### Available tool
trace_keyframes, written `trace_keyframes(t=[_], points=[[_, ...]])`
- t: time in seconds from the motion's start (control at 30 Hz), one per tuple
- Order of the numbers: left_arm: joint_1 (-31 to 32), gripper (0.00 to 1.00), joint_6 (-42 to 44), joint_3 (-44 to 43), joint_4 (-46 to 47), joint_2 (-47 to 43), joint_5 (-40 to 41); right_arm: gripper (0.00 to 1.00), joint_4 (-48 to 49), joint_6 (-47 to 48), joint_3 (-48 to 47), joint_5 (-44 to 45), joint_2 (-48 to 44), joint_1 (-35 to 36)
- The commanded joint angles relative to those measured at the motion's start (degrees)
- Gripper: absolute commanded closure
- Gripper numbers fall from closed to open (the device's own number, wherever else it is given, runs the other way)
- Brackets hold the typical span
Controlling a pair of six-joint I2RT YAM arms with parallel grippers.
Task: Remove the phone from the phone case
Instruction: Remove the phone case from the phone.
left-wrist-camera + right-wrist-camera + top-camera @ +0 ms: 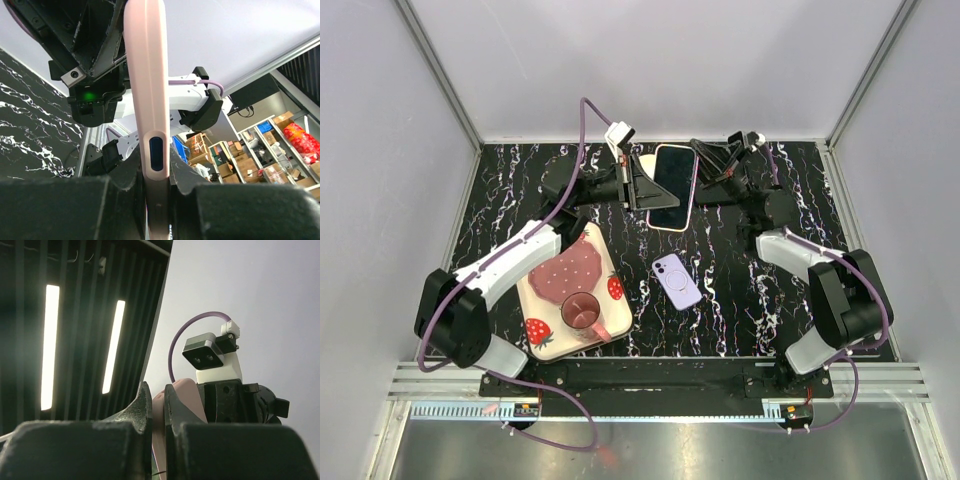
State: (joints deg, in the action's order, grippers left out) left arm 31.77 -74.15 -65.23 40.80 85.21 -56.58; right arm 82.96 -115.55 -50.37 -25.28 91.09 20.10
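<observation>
A phone with a dark screen in a pale pink case (672,187) is held above the far middle of the black marble table (740,300), between both grippers. My left gripper (645,188) is shut on its left edge. In the left wrist view the pink case edge (147,75) with a dark side-button cutout runs up from between the closed jaws of my left gripper (159,172). My right gripper (701,183) is shut on the right edge. In the right wrist view its jaws pinch a thin pink edge (186,395) at my right gripper (157,402).
A lilac phone or case (677,280) lies back-up on the table's middle. A pink strawberry-print tray (545,335) with a dark pink mug (582,310) lies at the near left. White enclosure walls (430,110) surround the table.
</observation>
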Motion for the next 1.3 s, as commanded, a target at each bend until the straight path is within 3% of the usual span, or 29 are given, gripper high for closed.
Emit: trace_keyframes(t=[0.0,0.23,0.37,0.67,0.8,1.03,1.13,1.27], points=[[1.98,1.0,5.16,-6.49,17.12,-9.09,-2.13,1.0,6.78,-12.51,-1.13,1.99,3.57,0.64],[2.51,1.0,2.26,-7.89,21.61,-10.41,-3.28,1.0,6.69,-11.2,-2.19,1.29,4.8,1.52],[2.51,1.0,2.95,-9.03,20.12,-11.64,-2.93,1.0,2.93,-4.35,-0.27,-2.57,4.28,1.44],[2.42,1.0,2.51,-10.79,20.47,-14.54,-1.0,1.0,-21.5,21.9,12.57,-4.61,-1.25,1.26],[2.33,1.0,5.59,-11.67,17.13,-15.69,0.41,1.0,-42.11,35.54,13.37,-1.97,-7.23,1.26],[2.24,1.0,4.11,-11.93,18.7,-14.55,1.38,0.59,-57.54,47.77,12.93,-0.39,-15.58,1.26],[2.24,1.0,4.01,-12.46,18.36,-14.19,1.56,0.55,-58.62,49.98,14.59,-1.96,-16.03,1.26],[2.24,1.0,4.54,-12.73,17.39,-13.58,1.91,0.55,-50.21,49.02,17.22,-11.43,-13.23,1.17]])
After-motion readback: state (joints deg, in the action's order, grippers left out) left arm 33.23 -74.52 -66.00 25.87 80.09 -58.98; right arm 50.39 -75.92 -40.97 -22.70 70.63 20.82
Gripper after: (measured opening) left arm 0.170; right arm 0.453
